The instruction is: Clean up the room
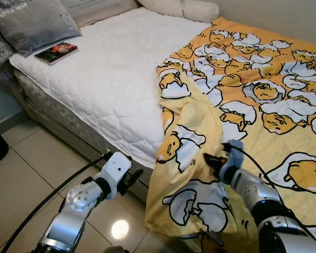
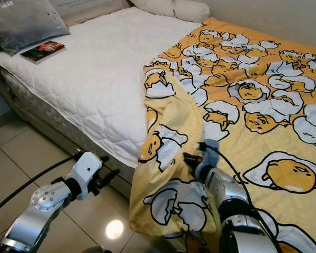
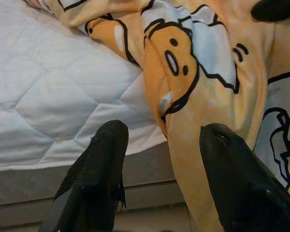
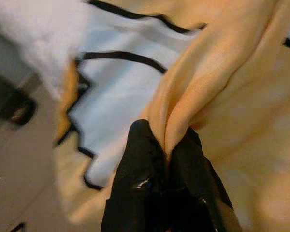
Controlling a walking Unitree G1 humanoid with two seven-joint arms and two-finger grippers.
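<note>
1. Blanket [image 1: 263, 100], yellow with a cartoon egg print, covers the right part of the bed and spills over the near edge toward the tiled floor [image 1: 37, 168].
2. Its left border is folded back in a ridge, leaving the white quilted mattress [image 1: 116, 68] bare beside it.
3. The right gripper [image 4: 166, 150] is clenched on a fold of the blanket near the bed's edge; the cloth is pinched tight between its two black fingers [image 4: 140, 159].
4. The left gripper [image 3: 164, 145] hovers low by the side of the bed, just beside the hanging blanket, with its fingers spread and nothing between them.
5. A book [image 1: 56, 52] lies on the mattress at the far left, just beside a grey pillow [image 1: 34, 23].
6. A cream bolster [image 1: 184, 8] rests at the head of the bed, against the wall.
</note>
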